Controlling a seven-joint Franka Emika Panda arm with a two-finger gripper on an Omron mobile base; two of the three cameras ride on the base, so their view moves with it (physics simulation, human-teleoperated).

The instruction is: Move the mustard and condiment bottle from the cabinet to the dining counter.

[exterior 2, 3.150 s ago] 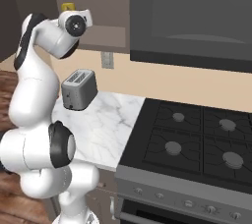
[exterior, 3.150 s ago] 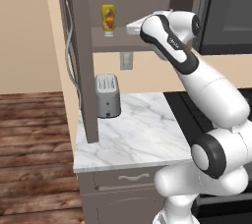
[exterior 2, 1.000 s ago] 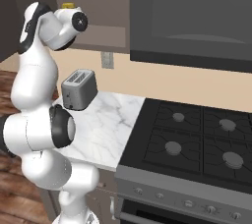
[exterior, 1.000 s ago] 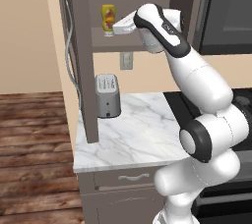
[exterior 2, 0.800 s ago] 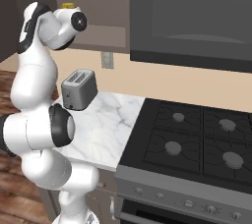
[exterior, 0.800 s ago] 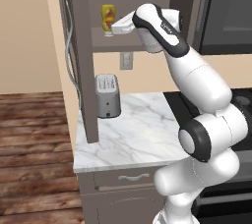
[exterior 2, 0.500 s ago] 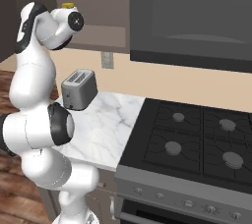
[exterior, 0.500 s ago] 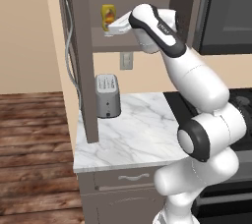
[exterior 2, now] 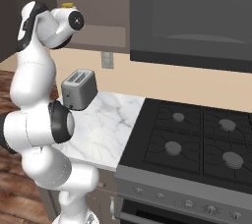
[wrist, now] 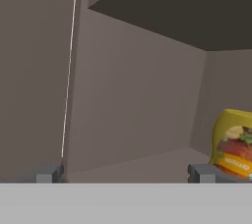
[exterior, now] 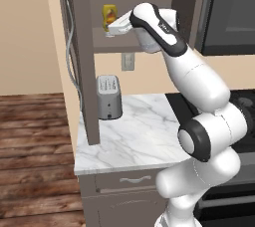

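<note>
Since three seconds back the arm has reached leftward into the cabinet point(exterior: 82, 47), bringing the spread, empty end effector point(exterior: 110, 30) beside the mustard point(exterior: 109, 17) standing on the inner shelf, so its fingers can straddle the bottle.

I have the white Franka arm with dark joints point(exterior: 199, 96) raised high from its base, the lower links climbing steeply and the forearm bent over at the top so the wrist reaches out level, to its left. The two-finger gripper point(exterior: 110, 28) points forward at that height. In the hand view its small dark finger tips point(wrist: 48, 173) stand far apart at the bottom edge, jaws spread wide with nothing between them.
</note>
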